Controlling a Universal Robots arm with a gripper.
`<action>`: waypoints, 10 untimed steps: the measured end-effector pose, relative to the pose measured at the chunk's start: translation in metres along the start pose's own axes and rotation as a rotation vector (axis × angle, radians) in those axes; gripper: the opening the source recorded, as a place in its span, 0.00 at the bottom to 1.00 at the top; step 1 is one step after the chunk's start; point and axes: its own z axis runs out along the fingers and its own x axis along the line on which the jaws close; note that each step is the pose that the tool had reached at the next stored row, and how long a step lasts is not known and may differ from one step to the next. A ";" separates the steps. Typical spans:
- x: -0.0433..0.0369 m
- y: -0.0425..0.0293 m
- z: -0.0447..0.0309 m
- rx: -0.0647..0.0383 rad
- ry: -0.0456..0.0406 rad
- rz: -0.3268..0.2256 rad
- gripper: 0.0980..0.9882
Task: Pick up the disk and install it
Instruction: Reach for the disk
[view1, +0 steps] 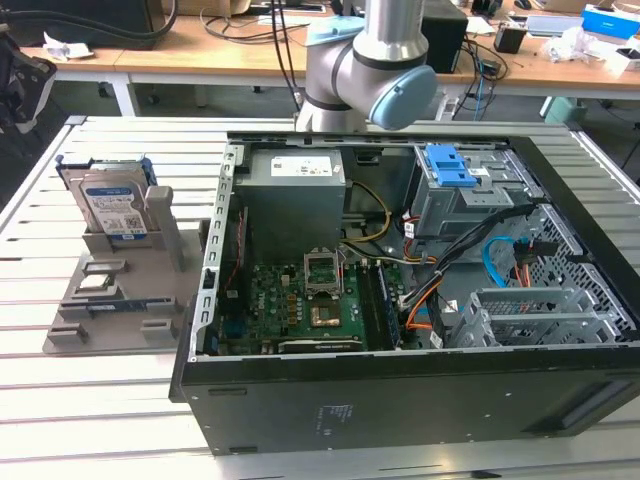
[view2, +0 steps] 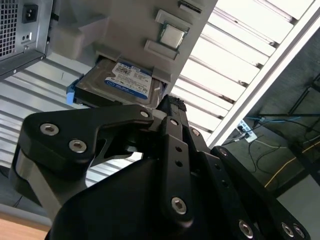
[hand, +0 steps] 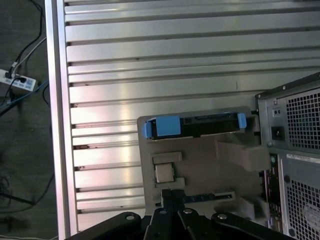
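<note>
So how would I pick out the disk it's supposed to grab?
Find the big open black computer case; at the exterior view's left of it sits a grey holder. The disk stands upright in it: silver, with a white-and-blue label and blue side rails, unlike the unlabelled blue latch inside the case.

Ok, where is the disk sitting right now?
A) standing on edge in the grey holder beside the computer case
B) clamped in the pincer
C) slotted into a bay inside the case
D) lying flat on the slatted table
A: the disk stands on edge in the grey holder at the exterior view's left of the open computer case, and in the first wrist view the pincer is apart from it.
</note>
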 end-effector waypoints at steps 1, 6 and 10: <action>0.0013 0.0016 0.0002 0.000 -0.0001 0.000 0.01; 0.0028 0.0040 0.0004 0.000 0.0000 0.000 0.01; 0.0028 0.0041 0.0004 0.000 0.0000 0.000 0.01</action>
